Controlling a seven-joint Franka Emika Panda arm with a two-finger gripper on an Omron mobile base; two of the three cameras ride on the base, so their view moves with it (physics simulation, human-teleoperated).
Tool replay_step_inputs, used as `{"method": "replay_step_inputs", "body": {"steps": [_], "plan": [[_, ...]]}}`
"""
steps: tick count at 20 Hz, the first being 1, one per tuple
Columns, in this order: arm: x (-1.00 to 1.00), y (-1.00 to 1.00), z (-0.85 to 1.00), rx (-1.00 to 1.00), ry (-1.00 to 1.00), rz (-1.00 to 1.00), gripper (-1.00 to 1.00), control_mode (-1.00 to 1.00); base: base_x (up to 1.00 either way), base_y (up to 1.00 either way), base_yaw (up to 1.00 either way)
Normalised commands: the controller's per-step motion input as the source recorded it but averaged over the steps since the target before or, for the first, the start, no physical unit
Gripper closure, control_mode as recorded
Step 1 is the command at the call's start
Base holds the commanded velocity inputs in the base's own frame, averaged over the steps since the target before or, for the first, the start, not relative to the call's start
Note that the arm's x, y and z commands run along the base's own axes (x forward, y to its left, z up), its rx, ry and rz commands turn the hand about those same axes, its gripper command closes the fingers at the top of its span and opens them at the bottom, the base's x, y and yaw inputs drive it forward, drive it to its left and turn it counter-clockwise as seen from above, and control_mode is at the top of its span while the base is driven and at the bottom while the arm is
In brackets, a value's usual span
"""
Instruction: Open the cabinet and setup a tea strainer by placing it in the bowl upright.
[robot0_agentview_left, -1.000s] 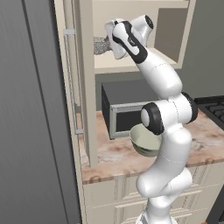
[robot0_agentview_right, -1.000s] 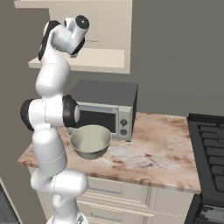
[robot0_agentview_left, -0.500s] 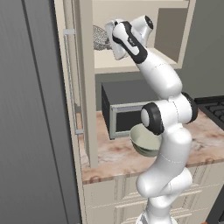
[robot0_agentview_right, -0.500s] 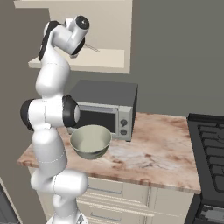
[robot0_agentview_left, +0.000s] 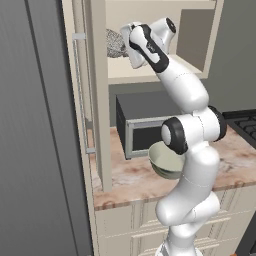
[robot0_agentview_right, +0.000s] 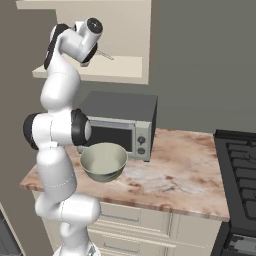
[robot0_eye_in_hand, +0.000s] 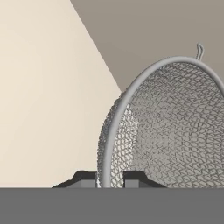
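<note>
The claw (robot0_eye_in_hand: 109, 178) is seen closed narrowly on the rim of the tea strainer (robot0_eye_in_hand: 166, 127), one dark fingertip on each side of the wire rim. In the hand view the mesh basket is shown tilted on edge, its open mouth turned sideways, with a small wire hook at the far rim. In the left base view the strainer (robot0_agentview_left: 116, 44) is held at the level of the shelf (robot0_agentview_left: 165, 74) inside the opened cabinet (robot0_agentview_left: 97, 100), just beside the claw (robot0_agentview_left: 126, 46). Whether the mesh touches the shelf cannot be told. In the right base view the thin straight handle (robot0_agentview_right: 105, 55) is seen projecting from behind the wrist, above the shelf.

The cabinet door (robot0_agentview_left: 80, 95) is swung out toward the camera, its slim bar handle (robot0_agentview_left: 77, 90) on the edge. A tall dark grey panel (robot0_agentview_left: 35, 150) is shown to the left.

Below the shelf a dark microwave (robot0_agentview_right: 125, 125) is set on the marbled tabletop (robot0_agentview_right: 180, 175). The bowl (robot0_agentview_right: 103, 161) is placed in front of the microwave, upright, with nothing inside. A black stove (robot0_agentview_right: 240, 170) is seen at the right, and cream drawer fronts (robot0_agentview_right: 145, 225) beneath the tabletop.
</note>
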Motion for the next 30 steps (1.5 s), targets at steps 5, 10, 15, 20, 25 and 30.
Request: {"method": "replay_step_inputs", "body": {"steps": [5,10,15,20,25,30], "plan": [[-0.30,-0.20,0.00,0.00,0.00,0.00,1.00,-1.00,0.00,0.00,0.00],[-0.56,-0.20,0.00,0.00,0.00,0.00,1.00,-1.00,0.00,0.00,0.00],[-0.69,-0.16,0.00,0.00,0.00,0.00,1.00,-1.00,0.00,0.00,0.00],[-0.68,-0.13,0.00,-0.01,0.00,0.00,1.00,-1.00,0.00,0.00,0.00],[-0.69,-0.20,0.00,-0.06,0.04,0.00,1.00,-1.00,0.00,0.00,0.00],[-0.64,-0.32,-0.08,-0.11,0.12,0.00,1.00,-1.00,0.00,0.00,0.00]]}}
